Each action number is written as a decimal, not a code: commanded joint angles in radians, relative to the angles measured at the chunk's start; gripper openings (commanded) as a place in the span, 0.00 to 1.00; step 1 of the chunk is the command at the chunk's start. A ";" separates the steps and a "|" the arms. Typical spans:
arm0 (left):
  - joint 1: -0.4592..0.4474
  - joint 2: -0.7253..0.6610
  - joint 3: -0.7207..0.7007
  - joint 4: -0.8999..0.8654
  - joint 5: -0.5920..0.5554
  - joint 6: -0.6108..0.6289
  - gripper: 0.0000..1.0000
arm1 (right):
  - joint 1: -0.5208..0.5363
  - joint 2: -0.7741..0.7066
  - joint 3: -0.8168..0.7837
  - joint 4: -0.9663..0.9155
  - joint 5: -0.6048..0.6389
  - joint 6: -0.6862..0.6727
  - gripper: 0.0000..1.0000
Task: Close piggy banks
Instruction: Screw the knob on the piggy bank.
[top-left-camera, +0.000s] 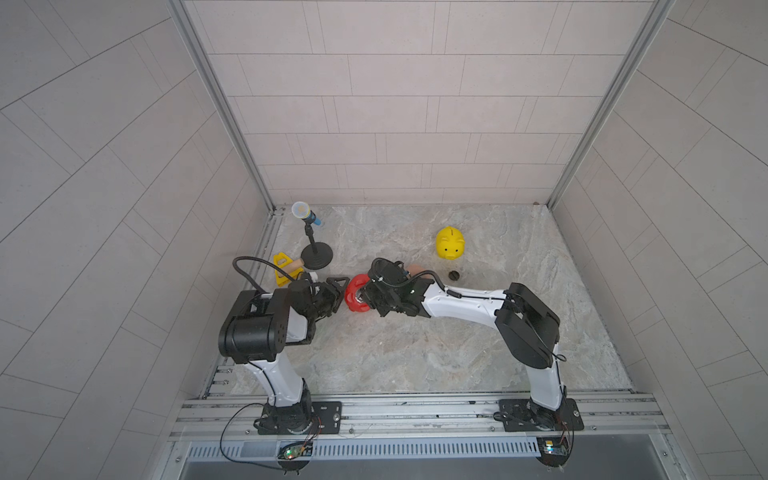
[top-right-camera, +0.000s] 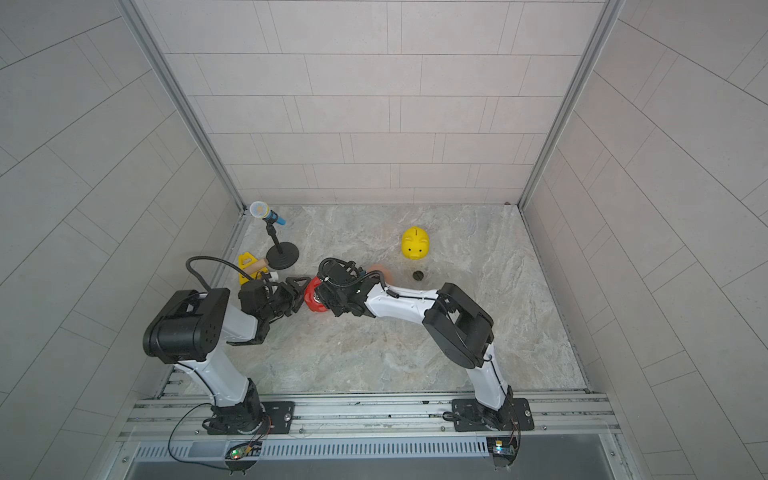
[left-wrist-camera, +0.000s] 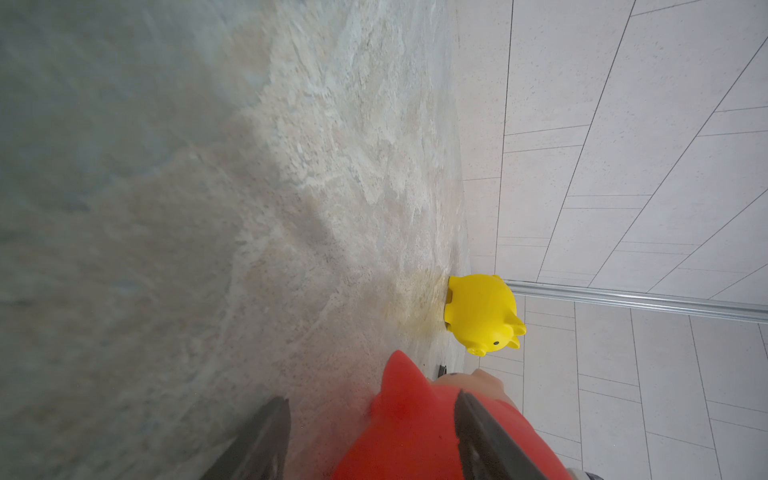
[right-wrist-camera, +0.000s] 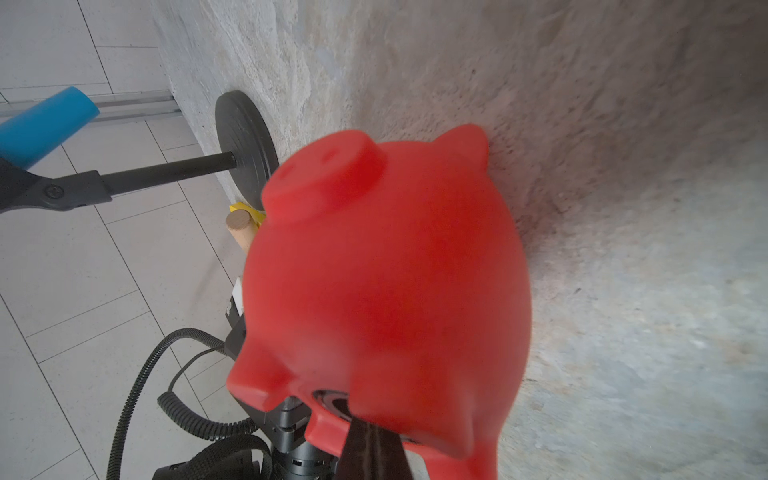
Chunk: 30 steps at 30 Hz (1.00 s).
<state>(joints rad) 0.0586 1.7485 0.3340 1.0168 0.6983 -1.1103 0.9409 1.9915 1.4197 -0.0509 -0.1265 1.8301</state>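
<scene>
Left gripper (top-left-camera: 337, 293) clamps the red pig (top-left-camera: 353, 305) at mid table (top-left-camera: 415, 353), belly turned toward the right gripper (top-left-camera: 368, 299), probably to brace it. Right fingers (right-wrist-camera: 374, 453) are pressed together at the belly hole; any plug there is hidden. Yellow pig (top-left-camera: 450, 244) stands behind, and the peach pig (top-left-camera: 413, 270) is half hidden.

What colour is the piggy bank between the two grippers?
Red. The piggy bank shows best in the right wrist view.

Near tabletop (top-left-camera: 395, 353) open, microphone stand (top-left-camera: 316, 259), yellow pig (top-left-camera: 450, 244) farther back
</scene>
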 joint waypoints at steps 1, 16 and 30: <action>-0.041 0.004 -0.036 -0.061 0.095 0.046 0.67 | -0.007 0.014 -0.024 0.038 0.051 0.106 0.00; -0.042 -0.002 -0.037 -0.064 0.096 0.049 0.66 | -0.001 -0.004 -0.001 0.005 0.075 0.094 0.00; -0.039 -0.013 -0.034 -0.110 0.083 0.071 0.67 | 0.000 -0.021 -0.002 -0.015 0.074 0.071 0.02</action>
<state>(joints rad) 0.0536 1.7428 0.3305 1.0096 0.7078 -1.0969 0.9421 1.9846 1.4097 -0.0418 -0.0811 1.8557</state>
